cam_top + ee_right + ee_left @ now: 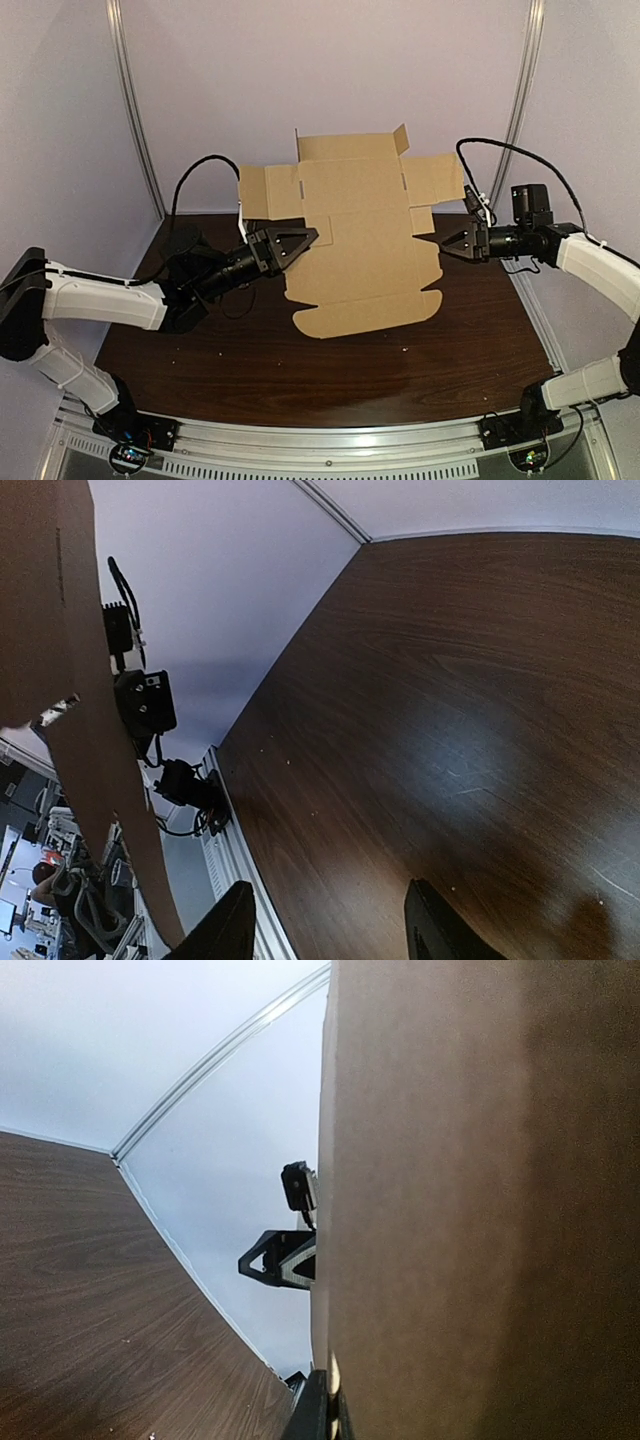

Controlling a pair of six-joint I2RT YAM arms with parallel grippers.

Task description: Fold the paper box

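Note:
A flat, unfolded brown cardboard box blank (360,230) hangs tilted above the table, its flaps spread at the top. My left gripper (305,240) is shut on the blank's left edge. In the left wrist view, the sheet (480,1200) fills the right half and the jaws (335,1415) pinch its edge. My right gripper (445,246) hovers just off the blank's right edge. It is open (330,890) with only table showing between the fingers (228,930). The cardboard (90,740) lies to the left of them, outside the gap.
The dark wooden table (300,370) lies below. A metal rail (330,440) runs along its near edge, and slanted frame posts (135,110) stand at the back corners. The right gripper's fingers (280,1258) show beyond the sheet in the left wrist view.

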